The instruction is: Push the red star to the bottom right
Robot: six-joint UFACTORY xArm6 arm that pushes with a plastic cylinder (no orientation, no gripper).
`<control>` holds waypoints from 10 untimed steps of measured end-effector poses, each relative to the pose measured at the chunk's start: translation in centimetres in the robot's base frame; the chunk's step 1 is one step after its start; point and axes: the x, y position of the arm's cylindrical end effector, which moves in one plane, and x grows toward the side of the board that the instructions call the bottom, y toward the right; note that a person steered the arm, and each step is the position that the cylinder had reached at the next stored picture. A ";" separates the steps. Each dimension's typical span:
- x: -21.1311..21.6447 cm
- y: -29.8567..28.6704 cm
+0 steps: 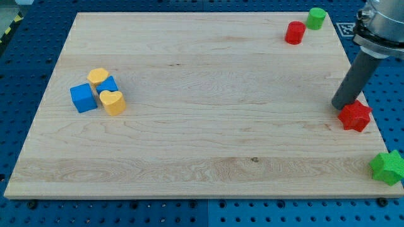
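Observation:
The red star (355, 116) lies near the board's right edge, a little below mid-height. My tip (341, 106) rests on the board just to the star's upper left, touching or almost touching it. The dark rod rises from there toward the view's top right. A green star (387, 167) sits at the board's bottom right corner, partly over the edge, below and right of the red star.
A red cylinder (295, 32) and a green cylinder (316, 18) stand at the top right. At the left, a cluster: a blue cube (83, 98), a yellow block (97, 77), a smaller blue block (110, 85) and a yellow heart (113, 101). The wooden board (202, 126) lies on blue pegboard.

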 end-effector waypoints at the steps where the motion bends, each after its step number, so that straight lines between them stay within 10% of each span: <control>1: -0.3 1.9; 8: 6.9 -3.0; 10: 1.5 -8.7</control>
